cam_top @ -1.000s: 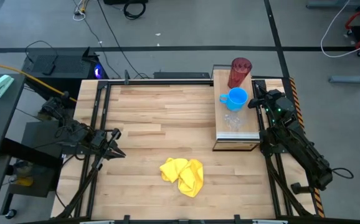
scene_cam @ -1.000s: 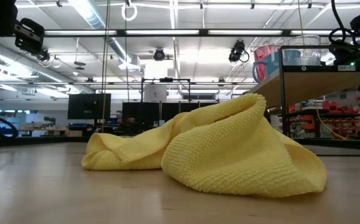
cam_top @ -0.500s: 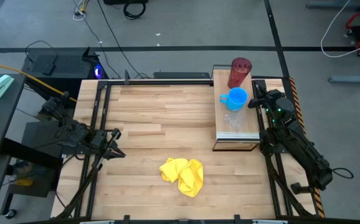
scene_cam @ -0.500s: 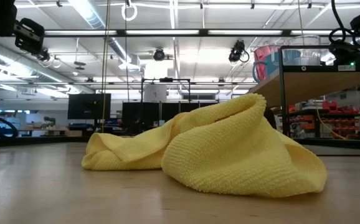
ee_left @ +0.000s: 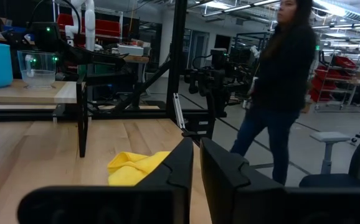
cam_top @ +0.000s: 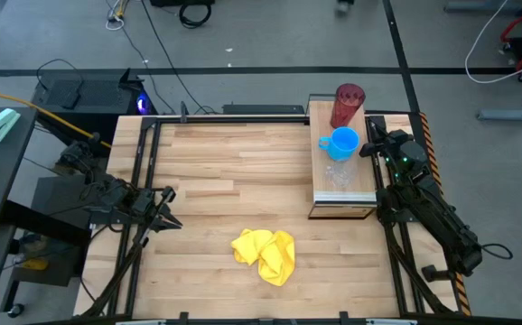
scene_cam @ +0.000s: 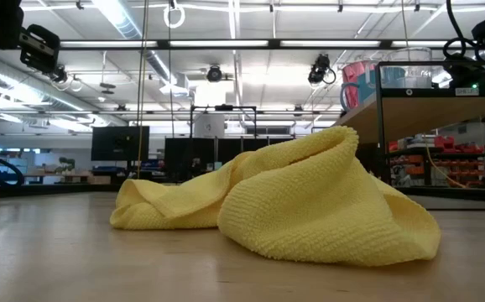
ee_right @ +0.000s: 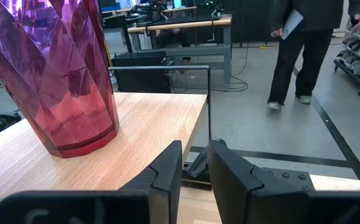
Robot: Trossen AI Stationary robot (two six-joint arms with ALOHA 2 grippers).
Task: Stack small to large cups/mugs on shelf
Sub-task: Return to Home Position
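On the shelf (cam_top: 343,191) along the table's right side, three vessels stand upright in a row. The dark red tumbler (cam_top: 349,106) is at the far end, the blue mug (cam_top: 340,143) in the middle, and the clear cup (cam_top: 337,177) nearest. My right gripper (cam_top: 368,146) hovers just right of the blue mug, narrowly open and empty, with the tumbler (ee_right: 61,81) close in front of it. My left gripper (cam_top: 167,218) hangs over the table's left side, shut and empty, far from the shelf (ee_left: 27,93).
A crumpled yellow cloth (cam_top: 265,255) lies on the tabletop near the front edge, left of the shelf. Bare wood stretches between the two arms. Black frame rails (cam_top: 144,181) run along both sides. A person (ee_left: 283,87) walks on the floor beyond the table.
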